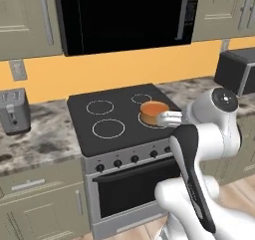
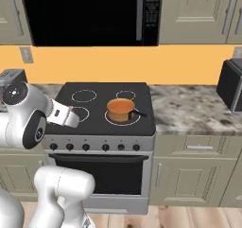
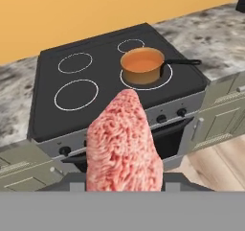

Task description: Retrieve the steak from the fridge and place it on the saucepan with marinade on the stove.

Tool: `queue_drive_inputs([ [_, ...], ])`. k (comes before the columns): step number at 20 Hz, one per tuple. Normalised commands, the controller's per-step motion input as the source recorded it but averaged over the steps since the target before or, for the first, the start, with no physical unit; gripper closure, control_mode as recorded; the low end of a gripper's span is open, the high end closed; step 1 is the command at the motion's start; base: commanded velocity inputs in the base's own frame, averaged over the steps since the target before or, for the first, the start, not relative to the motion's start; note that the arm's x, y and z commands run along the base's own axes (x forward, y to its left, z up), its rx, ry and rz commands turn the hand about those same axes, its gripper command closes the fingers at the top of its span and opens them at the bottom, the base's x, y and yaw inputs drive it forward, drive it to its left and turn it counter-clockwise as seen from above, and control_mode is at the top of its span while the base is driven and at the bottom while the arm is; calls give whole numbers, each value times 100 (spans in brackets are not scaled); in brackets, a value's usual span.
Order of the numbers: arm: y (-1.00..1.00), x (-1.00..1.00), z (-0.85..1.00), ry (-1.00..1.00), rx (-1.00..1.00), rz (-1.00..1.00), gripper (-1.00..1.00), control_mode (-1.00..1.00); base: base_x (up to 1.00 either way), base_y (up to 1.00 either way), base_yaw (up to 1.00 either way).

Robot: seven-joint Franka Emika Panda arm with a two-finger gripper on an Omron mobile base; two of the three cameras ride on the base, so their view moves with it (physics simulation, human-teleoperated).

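In the hand view the steak (image 3: 123,144), a pinkish-red marbled slab, stands upright close to the camera. My gripper (image 3: 123,181) is shut on its lower end, and the meat hides the fingertips. Beyond it lies the stove (image 3: 103,67), a black cooktop with four white rings. The orange-copper saucepan (image 3: 142,65) sits on the front right ring, handle pointing right, holding smooth orange marinade (image 3: 142,61). The hand hangs in front of the stove, short of the saucepan (image 1: 153,112) (image 2: 120,109). The fridge is out of view.
A black microwave (image 1: 124,15) hangs above the stove (image 1: 114,119). A toaster (image 1: 13,110) stands on the left counter, and a dark appliance (image 2: 231,83) on the right counter. Knobs and the oven door face the robot's base.
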Motion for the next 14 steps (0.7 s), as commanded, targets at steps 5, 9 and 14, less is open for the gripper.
queue_drive_inputs([
  [5,0,0,0,0,0,0,100,100,2,-41,20],
  [9,0,0,0,0,0,0,100,100,18,-29,19],
  [14,0,0,0,0,0,0,100,100,34,-28,15],
])
